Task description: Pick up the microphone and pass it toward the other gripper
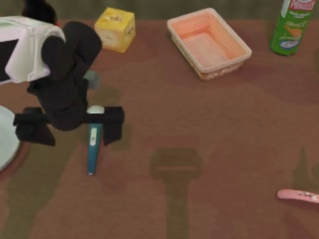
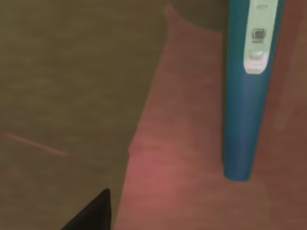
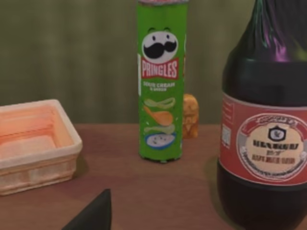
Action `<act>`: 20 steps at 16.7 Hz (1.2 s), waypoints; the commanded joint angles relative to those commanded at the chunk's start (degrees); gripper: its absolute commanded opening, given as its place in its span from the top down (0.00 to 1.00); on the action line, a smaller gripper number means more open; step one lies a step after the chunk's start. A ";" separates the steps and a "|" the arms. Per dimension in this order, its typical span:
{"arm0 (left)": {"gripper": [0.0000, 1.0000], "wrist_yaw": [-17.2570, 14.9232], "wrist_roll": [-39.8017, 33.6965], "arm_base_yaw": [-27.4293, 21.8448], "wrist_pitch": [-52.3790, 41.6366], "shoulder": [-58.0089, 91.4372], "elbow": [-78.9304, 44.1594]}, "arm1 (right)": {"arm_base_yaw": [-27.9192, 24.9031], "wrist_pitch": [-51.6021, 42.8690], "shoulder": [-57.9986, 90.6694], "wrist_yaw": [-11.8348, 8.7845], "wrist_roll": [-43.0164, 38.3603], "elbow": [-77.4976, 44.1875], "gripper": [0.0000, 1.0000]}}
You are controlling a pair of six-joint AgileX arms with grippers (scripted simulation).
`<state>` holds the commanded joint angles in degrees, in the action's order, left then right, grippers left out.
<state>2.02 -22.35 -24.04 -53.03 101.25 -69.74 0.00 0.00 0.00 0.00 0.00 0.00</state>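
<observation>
Overhead: left gripper (image 1: 93, 127) low over mic (image 1: 93, 149) near table's (image 1: 199, 199) left edge, roughly mid-depth. Fingers spread wide, one tip each side of mic's upper handle just under white head (image 1: 95, 109); not closed, contact not confirmed. Mic flat on table, head toward far edge, teal handle toward near edge. Left wrist view: teal handle w/ white switch (image 2: 255, 52) lying on wood; only one dark fingertip (image 2: 91, 213) showing, well apart from handle.

Right gripper absent from overhead; only arm shadow on table near middle of near edge. Right wrist view: one fingertip (image 3: 93, 213) at frame edge, so fingers open or shut — can't tell; faces Pringles can (image 3: 160, 79), dark sauce bottle (image 3: 266, 120), orange tray (image 3: 33, 143).

Risks, judged from pose:
- Grip point close to head: tapering handle may hang down or pivot once lifted, poor angle for handover.
- Closing off-centre could roll or squirt slim round handle out sideways.
- Descending too far: tips strike table.
- Passing rightward: clear path across table middle, but handle sticking out could meet other gripper badly.

Elsewhere: yellow cube (image 1: 115, 29) at far edge, white plate (image 1: 6, 139) at left edge, pink stick (image 1: 298, 195) near right corner.
</observation>
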 joint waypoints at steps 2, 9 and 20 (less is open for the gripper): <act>0.00 0.01 -0.11 -0.12 -0.22 0.48 -0.38 | 0.00 0.00 0.00 0.00 0.00 0.00 0.00; 0.00 -0.03 0.23 0.18 4.02 2.89 1.66 | 0.00 0.00 0.00 0.00 0.00 0.00 0.00; 0.00 -0.13 0.78 0.59 21.12 12.75 8.66 | 0.00 0.00 0.00 0.00 0.00 0.00 0.00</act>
<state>1.89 -21.57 -23.45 -31.91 114.00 -61.08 0.00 0.00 0.00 0.00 0.00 0.00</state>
